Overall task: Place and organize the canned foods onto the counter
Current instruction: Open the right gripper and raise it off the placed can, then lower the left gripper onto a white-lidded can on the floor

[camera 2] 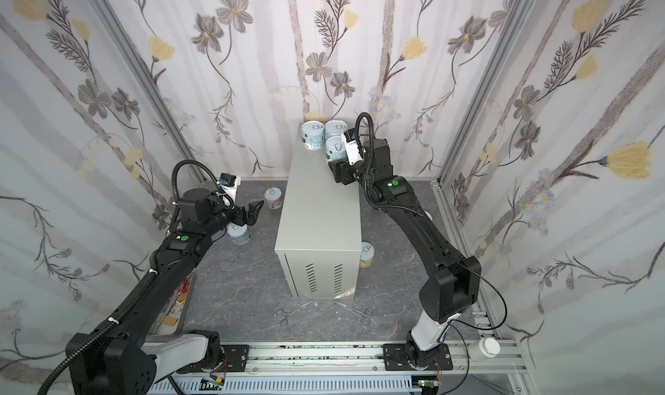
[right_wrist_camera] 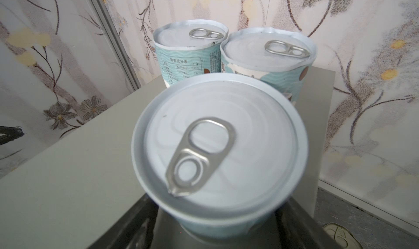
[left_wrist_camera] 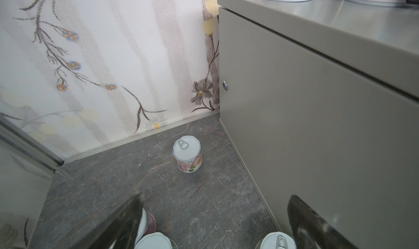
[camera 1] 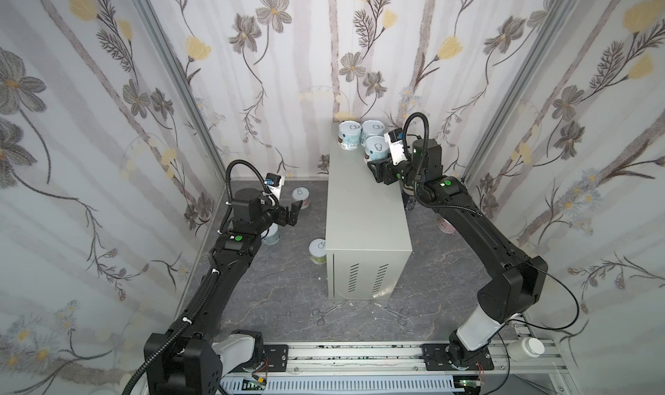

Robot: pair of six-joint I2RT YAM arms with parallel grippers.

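The counter [camera 1: 363, 209] [camera 2: 320, 213] [left_wrist_camera: 317, 123] is a tall grey box mid-floor. Three teal canned foods stand at its far end: two at the back [camera 1: 349, 134] [camera 1: 372, 130] [right_wrist_camera: 190, 52] [right_wrist_camera: 267, 59], and a nearer one [camera 1: 376, 152] [camera 2: 336, 150] [right_wrist_camera: 217, 145]. My right gripper [camera 1: 372, 161] [camera 2: 333, 162] [right_wrist_camera: 217, 204] is open around the nearer can, with a gap on each side of it. My left gripper [camera 1: 294, 213] [camera 2: 253, 211] [left_wrist_camera: 215, 196] hangs open over the floor left of the counter. A pink can [camera 1: 301, 197] [left_wrist_camera: 187, 154] stands beyond it.
More cans stand on the dark floor: a teal one [camera 1: 270, 234] under the left wrist, a green one [camera 1: 317, 251], a yellow one [camera 2: 366, 253], a dark-blue one [camera 1: 410, 198] and a pink one [camera 1: 446, 225] behind the right arm. Forceps [camera 1: 324, 312] lie in front. A white bottle [camera 1: 526, 348] stands on the rail.
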